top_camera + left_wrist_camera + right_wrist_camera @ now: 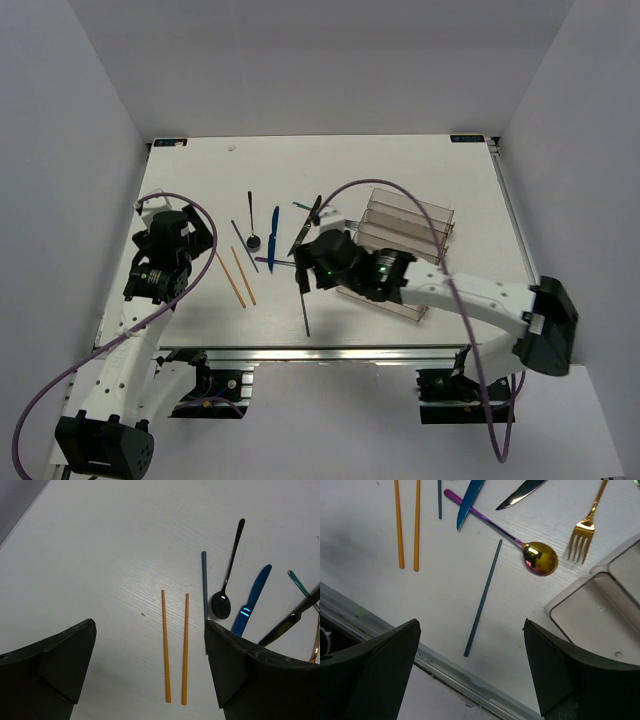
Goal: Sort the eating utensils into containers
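Both grippers hang open and empty above the table. My left gripper (pixel 150 675) hovers over two wooden chopsticks (pixel 166 645) lying side by side. Beyond them lie a dark grey chopstick (pixel 204 587), a black spoon (pixel 227 575), a blue knife (pixel 252 600), a black knife (pixel 295 617) and an iridescent fork (pixel 300 585). My right gripper (pixel 470 675) is over a second dark grey chopstick (pixel 483 597) near the front edge. Past it are the gold-bowled purple-handled spoon (pixel 540 558) and the gold fork (pixel 584 530). The clear tray (pixel 400 240) stands at right, its corner (pixel 555 605) beside my right finger.
The table's front metal rail (pixel 445 667) runs just below the right gripper. The right arm's purple cable (pixel 400 190) arches over the tray. White walls enclose the table on three sides.
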Robot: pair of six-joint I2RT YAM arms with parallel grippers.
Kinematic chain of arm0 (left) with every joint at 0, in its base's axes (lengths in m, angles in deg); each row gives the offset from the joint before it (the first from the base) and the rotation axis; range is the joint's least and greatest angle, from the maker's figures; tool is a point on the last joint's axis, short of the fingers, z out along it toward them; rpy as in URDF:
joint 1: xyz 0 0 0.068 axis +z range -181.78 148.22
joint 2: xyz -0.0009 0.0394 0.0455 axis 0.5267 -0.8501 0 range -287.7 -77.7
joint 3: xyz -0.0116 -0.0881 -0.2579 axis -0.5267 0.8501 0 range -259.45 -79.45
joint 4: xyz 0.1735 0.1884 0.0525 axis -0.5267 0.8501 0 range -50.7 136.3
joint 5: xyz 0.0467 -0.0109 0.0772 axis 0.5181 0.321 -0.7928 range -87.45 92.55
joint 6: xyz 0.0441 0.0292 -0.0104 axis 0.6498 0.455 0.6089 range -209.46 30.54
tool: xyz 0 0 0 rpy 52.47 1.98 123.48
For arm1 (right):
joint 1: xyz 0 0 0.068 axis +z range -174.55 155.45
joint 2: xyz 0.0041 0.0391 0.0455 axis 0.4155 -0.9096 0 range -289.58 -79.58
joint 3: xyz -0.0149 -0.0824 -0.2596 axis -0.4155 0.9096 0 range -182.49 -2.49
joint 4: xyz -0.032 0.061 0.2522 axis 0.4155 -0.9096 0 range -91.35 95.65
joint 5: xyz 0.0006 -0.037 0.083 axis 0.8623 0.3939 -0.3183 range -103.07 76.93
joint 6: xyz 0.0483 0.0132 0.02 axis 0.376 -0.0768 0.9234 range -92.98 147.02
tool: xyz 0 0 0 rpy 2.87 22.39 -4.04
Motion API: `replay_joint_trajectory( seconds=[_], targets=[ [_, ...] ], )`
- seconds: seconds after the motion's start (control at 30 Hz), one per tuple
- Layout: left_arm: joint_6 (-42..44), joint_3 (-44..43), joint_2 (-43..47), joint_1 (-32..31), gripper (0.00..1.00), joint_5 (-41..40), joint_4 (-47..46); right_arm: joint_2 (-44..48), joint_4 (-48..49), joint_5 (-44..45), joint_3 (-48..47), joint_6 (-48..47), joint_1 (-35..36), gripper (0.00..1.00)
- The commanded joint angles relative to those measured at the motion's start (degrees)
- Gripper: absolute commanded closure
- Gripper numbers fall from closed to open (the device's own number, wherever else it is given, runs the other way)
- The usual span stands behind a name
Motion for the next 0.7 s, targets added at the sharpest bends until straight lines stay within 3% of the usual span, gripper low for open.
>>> replay_joint_trajectory(
  seconds=[0.0, 0.13, 0.27, 0.37, 0.67],
  targets=[
    [-0.26, -1.27, 0.72, -0.1, 0.02, -0.47, 0.15, -6.96, -4.77, 10.58, -4.72, 2.67, 5.21, 0.12],
    [-0.26, -1.09, 1.07, -0.1, 0.02, -0.3, 0.06, -17.4, -3.8, 8.39, -6.83, 2.15, 6.63, 0.31],
    [-0.09, -0.92, 1.07, -0.1, 0.02, 0.32, -0.2, -22.44, -1.18, 3.3, -7.54, 0.83, 6.9, 0.41],
    [-0.09, -0.92, 0.72, -0.1, 0.02, 0.67, -0.2, -23.59, 1.29, 0.65, -5.87, 1.09, 7.25, 0.57],
    [0.09, -1.01, 0.63, -0.1, 0.02, 0.94, -0.29, -27.19, 2.26, -1.55, -4.55, 1.88, 8.04, 0.65]
  ],
)
